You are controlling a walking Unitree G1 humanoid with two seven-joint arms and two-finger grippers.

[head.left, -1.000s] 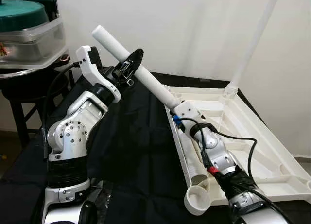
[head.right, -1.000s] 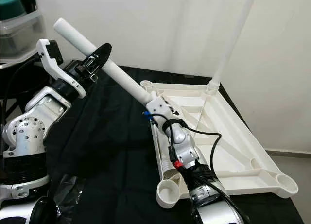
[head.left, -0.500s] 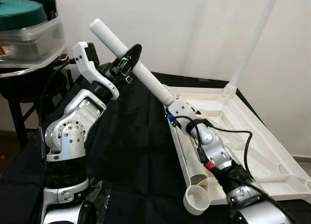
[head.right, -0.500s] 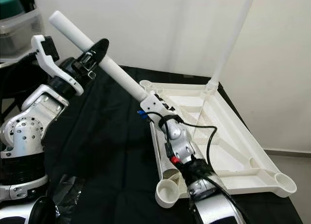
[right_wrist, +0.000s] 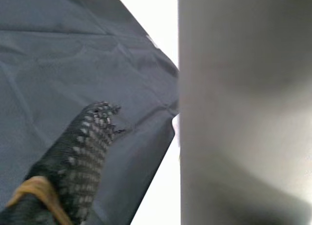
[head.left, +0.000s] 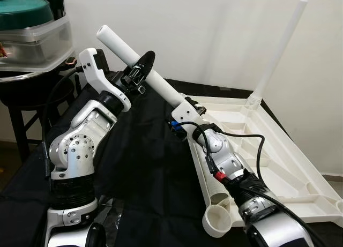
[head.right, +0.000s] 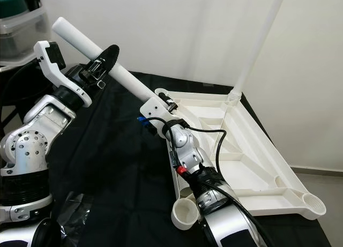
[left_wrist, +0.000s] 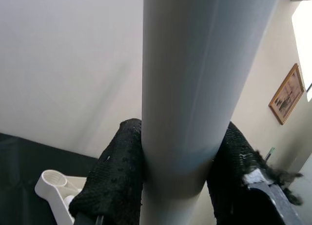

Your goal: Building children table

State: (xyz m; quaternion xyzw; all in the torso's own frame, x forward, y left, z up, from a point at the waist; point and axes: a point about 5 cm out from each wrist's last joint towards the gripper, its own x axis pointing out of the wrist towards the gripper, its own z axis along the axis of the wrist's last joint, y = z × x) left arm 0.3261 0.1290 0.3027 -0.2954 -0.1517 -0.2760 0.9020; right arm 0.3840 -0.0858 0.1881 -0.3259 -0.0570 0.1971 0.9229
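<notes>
My left gripper (head.left: 141, 71) is clamped on a white table leg (head.left: 140, 67), one black finger (left_wrist: 115, 176) pressed to each side of the tube, and it holds that leg up in the air at a slant, the free end high toward my left and the lower end running down toward the table top. My right gripper (head.left: 185, 110) meets the same leg at its lower end, above the left edge of the upturned white table top (head.left: 278, 150); one dotted black finger (right_wrist: 80, 147) stands a little off the tube (so this grip looks loose, or not closed at all, and I cannot tell for sure). The table top lies underside up on a black cloth (head.left: 144, 166) that covers the work surface, its ribs and round corner sockets showing. A second white leg (head.left: 278, 49) stands upright in the far corner socket, leaning slightly. Another white tube (head.left: 211, 177) lies along the left edge of the table top, beside an open corner socket (head.left: 217, 220). Off to my left, a clear bin (head.left: 32, 43) with a green lid sits on a dark stand.
</notes>
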